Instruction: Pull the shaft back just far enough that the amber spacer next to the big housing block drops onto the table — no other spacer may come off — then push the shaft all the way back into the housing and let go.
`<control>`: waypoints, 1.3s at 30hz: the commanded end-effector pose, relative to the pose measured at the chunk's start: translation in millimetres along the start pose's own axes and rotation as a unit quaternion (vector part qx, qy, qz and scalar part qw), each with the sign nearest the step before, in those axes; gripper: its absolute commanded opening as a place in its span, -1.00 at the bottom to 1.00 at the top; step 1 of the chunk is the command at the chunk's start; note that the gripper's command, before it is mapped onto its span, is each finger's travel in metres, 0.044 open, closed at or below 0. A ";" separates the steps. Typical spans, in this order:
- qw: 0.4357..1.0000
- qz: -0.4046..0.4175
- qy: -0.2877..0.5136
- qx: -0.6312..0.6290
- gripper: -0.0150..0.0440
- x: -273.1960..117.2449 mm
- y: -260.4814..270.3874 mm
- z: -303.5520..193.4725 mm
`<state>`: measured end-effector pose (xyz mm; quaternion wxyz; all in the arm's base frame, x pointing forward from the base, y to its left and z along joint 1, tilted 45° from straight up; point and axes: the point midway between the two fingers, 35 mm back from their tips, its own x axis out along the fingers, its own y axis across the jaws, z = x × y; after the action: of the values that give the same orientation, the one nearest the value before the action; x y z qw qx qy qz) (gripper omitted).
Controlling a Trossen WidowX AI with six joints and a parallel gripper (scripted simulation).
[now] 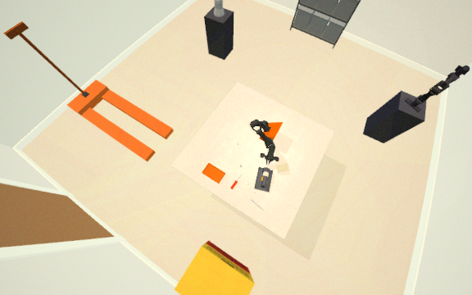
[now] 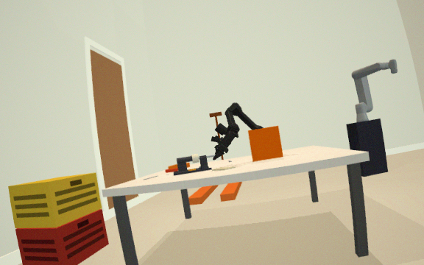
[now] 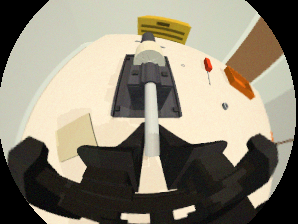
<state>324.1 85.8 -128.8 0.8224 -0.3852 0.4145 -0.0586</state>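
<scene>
My gripper [image 1: 268, 162] [image 2: 215, 158] [image 3: 149, 124] is shut on the free end of the light grey shaft [image 2: 210, 157] [image 3: 151, 110]. The shaft runs through the dark near bracket [image 2: 204, 162] [image 3: 149, 75]. Cream spacers [image 1: 265, 174] [image 2: 196, 158] [image 3: 150, 52] are around it between that bracket and the big dark housing block [image 2: 182, 165]. The amber spacer [image 1: 263, 179] [image 2: 192, 170] shows small and low at the dark base plate [image 1: 258, 187] [image 3: 120, 106], below the shaft line; the wrist view hides it. How deep the shaft sits in the housing cannot be seen.
A red screwdriver [image 1: 233, 184] [image 3: 208, 65] and an orange tray [image 1: 213, 173] [image 3: 239, 82] lie to one side of the fixture. A pale yellow square [image 1: 282, 168] [image 3: 77, 137] lies on the other. A thin grey rod [image 1: 256, 204] lies beyond. An orange box [image 2: 265, 143] stands by the arm's base.
</scene>
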 end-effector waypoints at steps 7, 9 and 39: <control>1.000 0.001 -0.004 0.003 -0.49 0.3 0.2 3.1; 1.000 0.001 -0.004 0.003 -0.49 0.5 0.2 3.3; 1.000 0.001 -0.004 0.003 -0.49 2.5 0.0 5.5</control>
<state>326.0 86.1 -129.3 0.8231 -0.3834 0.4148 -0.0579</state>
